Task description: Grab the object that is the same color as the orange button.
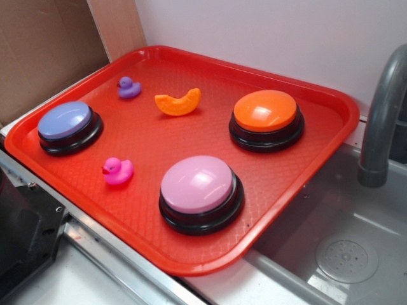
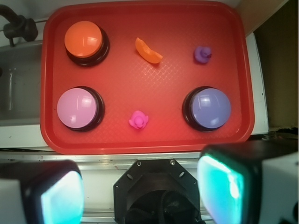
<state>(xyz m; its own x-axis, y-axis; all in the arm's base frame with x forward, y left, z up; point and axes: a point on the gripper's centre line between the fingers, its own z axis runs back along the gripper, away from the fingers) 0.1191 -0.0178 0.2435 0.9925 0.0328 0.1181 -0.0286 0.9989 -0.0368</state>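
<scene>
1. A red tray [image 1: 305, 190] lay beside a sink basin [image 1: 356, 254] with a grey faucet [image 1: 381, 121]; 1 of each was counted.
2. 3 dome buttons stood on the tray, well apart: 1 orange button [image 1: 266, 112], 1 pink button [image 1: 198, 185] and 1 blue-purple button [image 1: 65, 121].
3. The orange crescent piece [image 1: 179, 102] was the only loose item matching the orange button in colour. It lay flat on the tray's far half in the exterior view, between the purple duck [image 1: 128, 87] and the orange button, touching neither.
4. 2 ducks were counted: the purple one near the far corner, and 1 pink duck [image 1: 117, 170] between the pink and blue-purple buttons.
5. The gripper [image 2: 140, 186] appeared only in the wrist view, high above the tray's near edge. Its 2 pads [image 2: 219, 182] stood wide apart with nothing between them.
6. Judgement: the step in hand was the approach. The gripper would need to travel across the tray until centred over the crescent, then turn so the pads close across its narrow width, not along its curve. The descent should go nearly to the tray floor, since the piece sits low. Its clearance from neighbours suggested little collision risk.
</scene>
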